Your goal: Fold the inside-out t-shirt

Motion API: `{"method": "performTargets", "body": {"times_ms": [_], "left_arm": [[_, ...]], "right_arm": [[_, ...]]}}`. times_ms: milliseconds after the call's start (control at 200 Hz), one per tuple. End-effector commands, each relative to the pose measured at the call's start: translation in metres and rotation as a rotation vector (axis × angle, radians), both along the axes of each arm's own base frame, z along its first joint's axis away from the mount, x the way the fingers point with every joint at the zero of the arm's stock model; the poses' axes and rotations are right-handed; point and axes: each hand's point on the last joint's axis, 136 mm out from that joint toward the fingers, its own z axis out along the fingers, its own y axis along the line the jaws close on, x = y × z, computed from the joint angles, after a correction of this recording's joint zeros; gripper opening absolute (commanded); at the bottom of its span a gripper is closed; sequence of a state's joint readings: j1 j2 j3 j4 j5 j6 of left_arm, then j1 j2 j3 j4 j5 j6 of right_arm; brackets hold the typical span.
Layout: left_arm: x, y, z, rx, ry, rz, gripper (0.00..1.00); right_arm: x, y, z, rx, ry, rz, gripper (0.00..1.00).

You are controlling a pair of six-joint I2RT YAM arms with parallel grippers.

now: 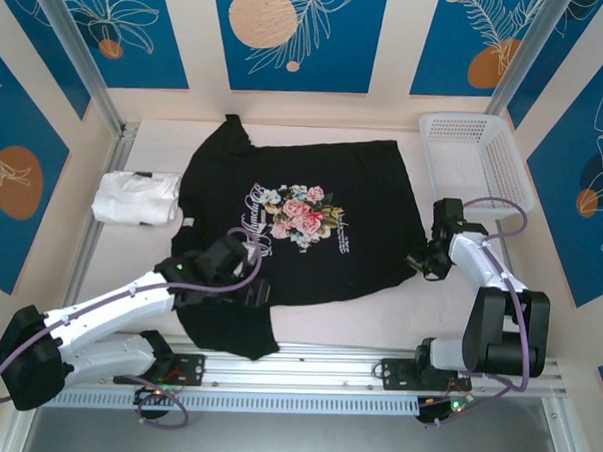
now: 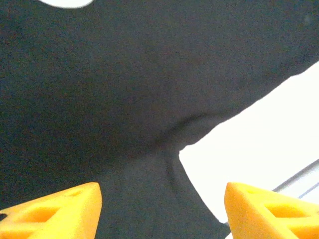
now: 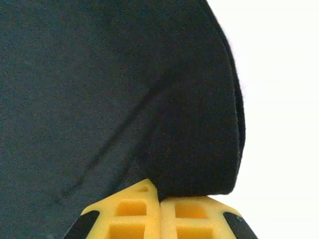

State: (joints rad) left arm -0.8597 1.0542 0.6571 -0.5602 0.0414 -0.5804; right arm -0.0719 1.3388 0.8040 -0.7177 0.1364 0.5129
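The right claw (image 3: pixel 159 211) is pressing its yellow fingers tight together, and it is looking as though they are pinching the rolled edge of the inside-out t-shirt (image 1: pixel 311 236) between their tips. From above, this claw (image 1: pixel 426 263) is sitting at the near right corner of the shirt, where the hem is ending. The left claw (image 2: pixel 162 211) is hanging spread, gripping nothing, with black cloth under it at the notch where the near sleeve is joining the body. From above it (image 1: pixel 254 289) is hovering over the shirt's near left part.

The shirt is lying flat on the bench (image 1: pixel 367 327), floral print up. Its long axis is running left to right, with the sleeves and neck end toward the left arm and the hem toward the right. So each arm is nearer its own end, and any fold along the near edge is likely depending on both claws working that edge together.
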Motion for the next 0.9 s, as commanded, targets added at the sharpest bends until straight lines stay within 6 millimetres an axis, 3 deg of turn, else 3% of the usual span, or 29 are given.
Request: {"method": "performTargets", "body": {"times_ms": [0, 105, 195, 270, 480, 685, 895], "left_arm": [[-0.037, 0.003, -0.013, 0.083, 0.061, -0.075, 0.65], [-0.051, -0.026, -0.008, 0.061, 0.010, -0.201, 0.65], [-0.053, -0.022, -0.022, 0.152, 0.031, -0.203, 0.67], [-0.039, -0.012, -0.027, 0.203, 0.008, -0.140, 0.68], [0.008, -0.006, -0.026, 0.044, -0.004, 0.060, 0.69], [0.046, 0.020, -0.053, 0.077, 0.008, 0.176, 0.71], [0.097, 0.012, -0.063, 0.057, -0.040, 0.217, 0.71]], "right_arm": [[0.004, 0.009, 0.010, 0.036, -0.059, 0.047, 0.00], [0.008, 0.016, 0.015, 0.072, -0.088, 0.065, 0.00], [0.009, 0.019, 0.018, 0.090, -0.108, 0.072, 0.00], [0.011, 0.021, 0.020, 0.105, -0.124, 0.076, 0.00], [0.010, 0.024, 0.023, 0.125, -0.139, 0.084, 0.00], [0.010, 0.024, 0.024, 0.129, -0.146, 0.081, 0.00], [0.009, 0.024, 0.025, 0.123, -0.144, 0.081, 0.00]]}}
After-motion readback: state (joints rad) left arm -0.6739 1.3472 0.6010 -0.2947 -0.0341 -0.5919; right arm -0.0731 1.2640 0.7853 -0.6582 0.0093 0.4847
